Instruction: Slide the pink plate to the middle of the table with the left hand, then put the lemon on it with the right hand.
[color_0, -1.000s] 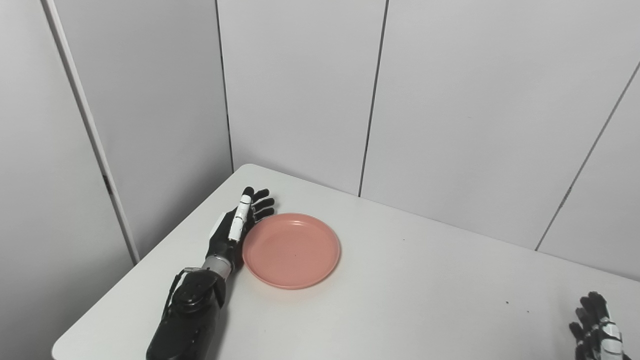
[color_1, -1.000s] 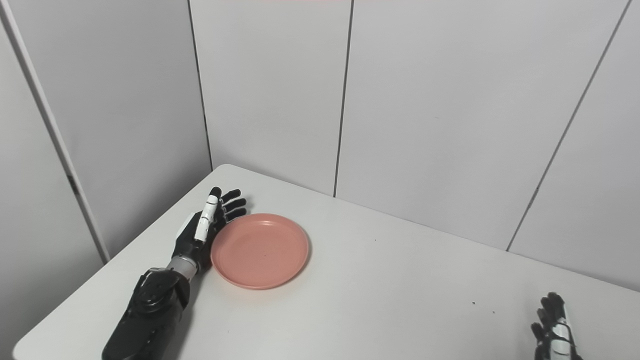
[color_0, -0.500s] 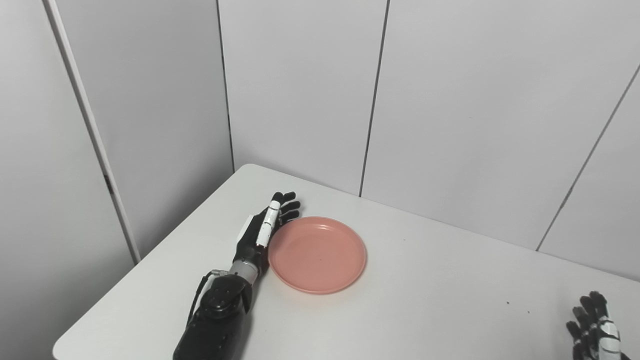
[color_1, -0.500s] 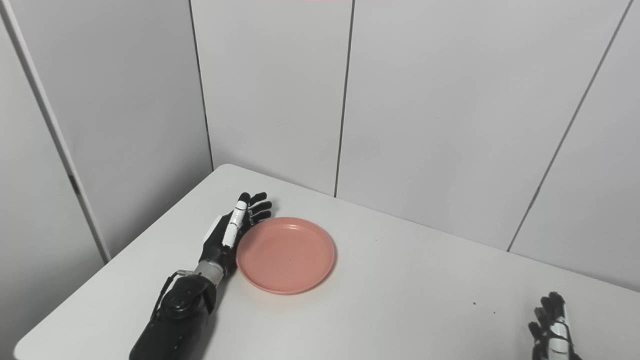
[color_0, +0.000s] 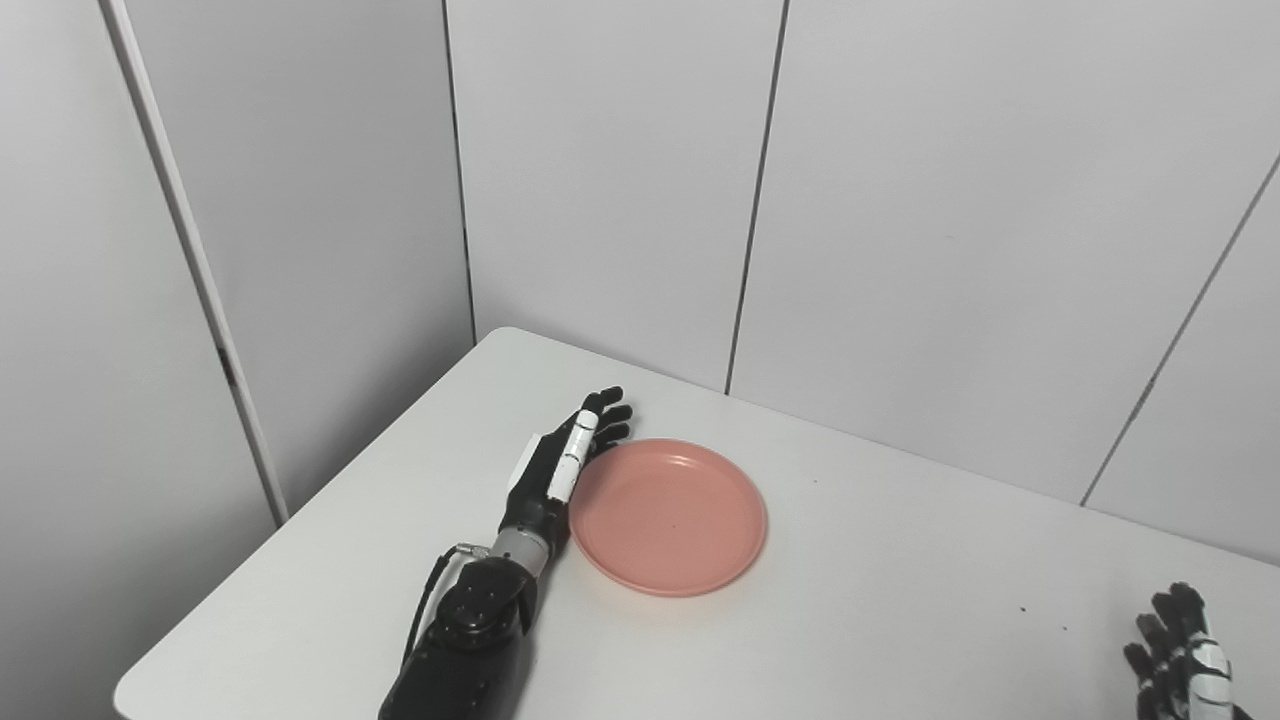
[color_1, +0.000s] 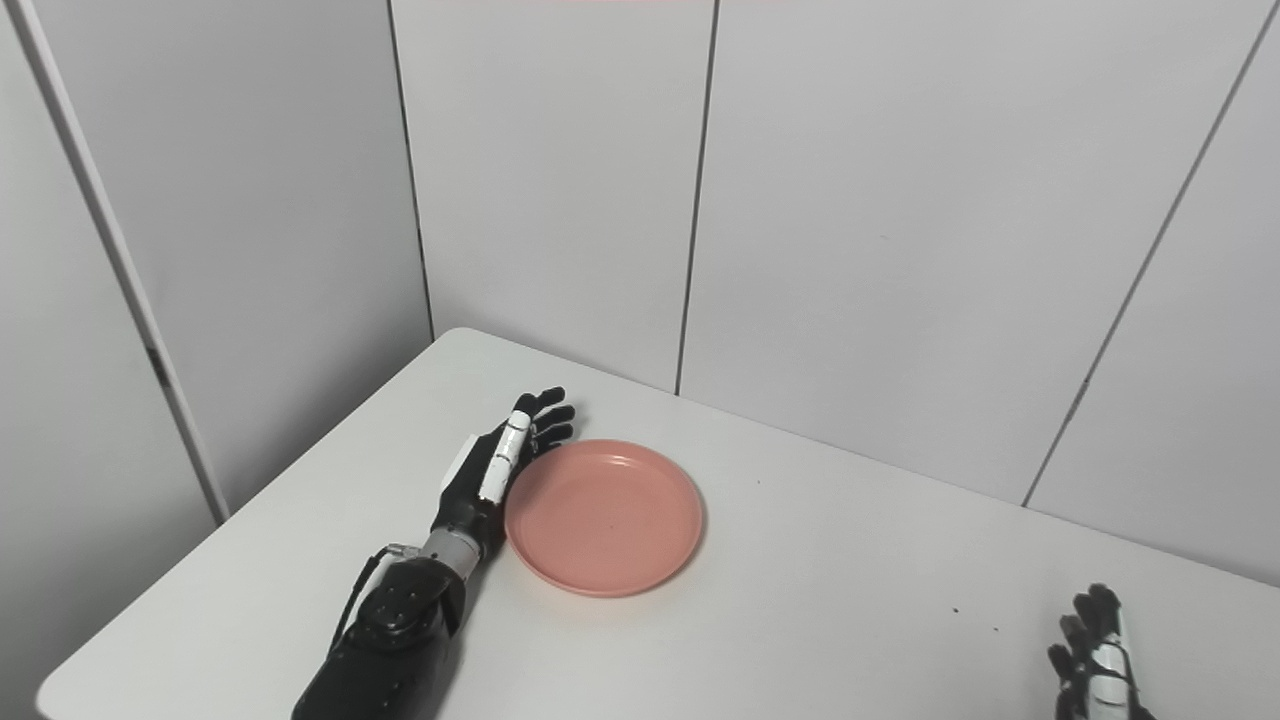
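Your table (color_0: 880, 620) is white and set into a corner of grey wall panels (color_0: 950, 200). Your left arm (color_0: 465, 650) comes in from the bottom edge and lies along the table, leading up to the hand. The plate (color_0: 668, 517) sits flat on the table directly to the right of your left hand (color_0: 560, 465), its left rim touching the palm side. That hand stands on its edge, fingers (color_0: 605, 415) straight and apart, pointing away from you; it grips nothing and only presses sideways against the rim. Your right hand (color_0: 1180, 660) is well off to the right of the plate, at the bottom corner, cut by the frame. Its fingers point up and apart and hold nothing. You can't see a lemon in either view.
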